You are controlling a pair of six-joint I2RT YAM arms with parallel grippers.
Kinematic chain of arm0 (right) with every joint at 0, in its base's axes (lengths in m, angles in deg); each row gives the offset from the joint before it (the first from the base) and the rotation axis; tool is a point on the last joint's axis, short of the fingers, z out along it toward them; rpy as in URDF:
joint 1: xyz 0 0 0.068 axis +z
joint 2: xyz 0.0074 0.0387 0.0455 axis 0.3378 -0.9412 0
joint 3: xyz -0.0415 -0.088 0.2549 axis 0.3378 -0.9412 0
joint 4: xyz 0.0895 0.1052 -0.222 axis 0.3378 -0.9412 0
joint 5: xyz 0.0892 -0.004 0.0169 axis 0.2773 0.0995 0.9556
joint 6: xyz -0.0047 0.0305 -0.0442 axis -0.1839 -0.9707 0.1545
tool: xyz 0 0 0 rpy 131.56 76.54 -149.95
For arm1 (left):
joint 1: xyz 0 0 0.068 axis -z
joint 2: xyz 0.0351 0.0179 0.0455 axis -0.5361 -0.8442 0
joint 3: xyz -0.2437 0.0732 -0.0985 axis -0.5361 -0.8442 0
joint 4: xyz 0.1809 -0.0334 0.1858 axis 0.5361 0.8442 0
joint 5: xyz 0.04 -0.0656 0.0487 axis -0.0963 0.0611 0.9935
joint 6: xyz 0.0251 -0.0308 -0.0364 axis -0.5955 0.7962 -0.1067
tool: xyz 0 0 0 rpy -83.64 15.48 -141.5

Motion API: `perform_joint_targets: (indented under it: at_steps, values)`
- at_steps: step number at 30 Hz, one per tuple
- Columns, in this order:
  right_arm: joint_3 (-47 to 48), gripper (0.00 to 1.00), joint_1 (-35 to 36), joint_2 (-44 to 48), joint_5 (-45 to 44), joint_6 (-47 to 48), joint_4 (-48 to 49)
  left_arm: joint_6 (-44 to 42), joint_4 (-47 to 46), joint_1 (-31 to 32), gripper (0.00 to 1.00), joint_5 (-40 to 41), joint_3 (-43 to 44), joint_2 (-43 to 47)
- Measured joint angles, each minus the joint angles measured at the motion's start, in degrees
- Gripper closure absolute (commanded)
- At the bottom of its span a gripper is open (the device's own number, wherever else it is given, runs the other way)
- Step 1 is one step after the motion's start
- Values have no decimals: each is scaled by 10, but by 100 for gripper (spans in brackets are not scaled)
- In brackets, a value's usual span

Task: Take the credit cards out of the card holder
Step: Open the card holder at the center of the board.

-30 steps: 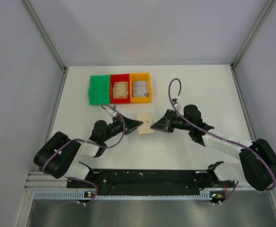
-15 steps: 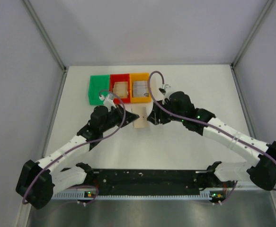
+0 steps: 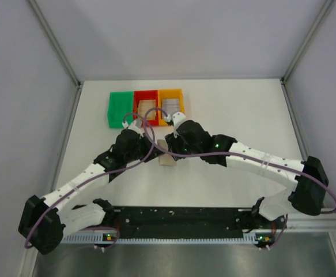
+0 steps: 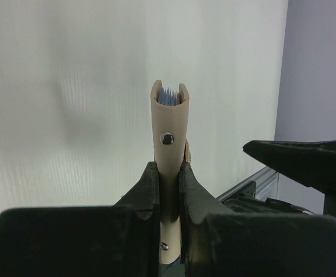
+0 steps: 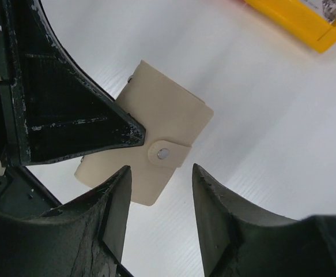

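My left gripper [image 4: 169, 183] clamps the card holder [image 4: 169, 124] on edge over mid-table, just near of the red bin [image 3: 146, 92]. Its long axis runs away from the wrist, with blue lining at the far end. Only the right wrist view shows its broad tan face, strap [image 5: 166, 153] snapped. Both arms stretch forward, converging; my right gripper [image 5: 161, 173] gapes beside it.

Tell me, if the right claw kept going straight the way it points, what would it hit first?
Most likely the card holder, around its snap tab: it sits straight ahead between the fingers of the open right gripper, clamped by the left gripper. How near is hard to judge.
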Motion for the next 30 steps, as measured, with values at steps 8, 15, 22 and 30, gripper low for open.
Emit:
perform_joint_targets:
  at_steps: [8, 15, 22, 30]
  values:
    - [7, 62, 16, -32, -9, 10, -6, 8, 9, 9, 100, 2, 5, 2]
    - [10, 67, 22, -50, -9, 10, -5, 14, 15, 17, 100, 8, 5, 12]
    - [10, 78, 25, -56, -32, 5, -5, 14, 24, 23, 100, 19, 5, 18]
    - [10, 80, 31, -57, -48, -17, 0, 14, 32, 30, 100, 37, 6, 30]
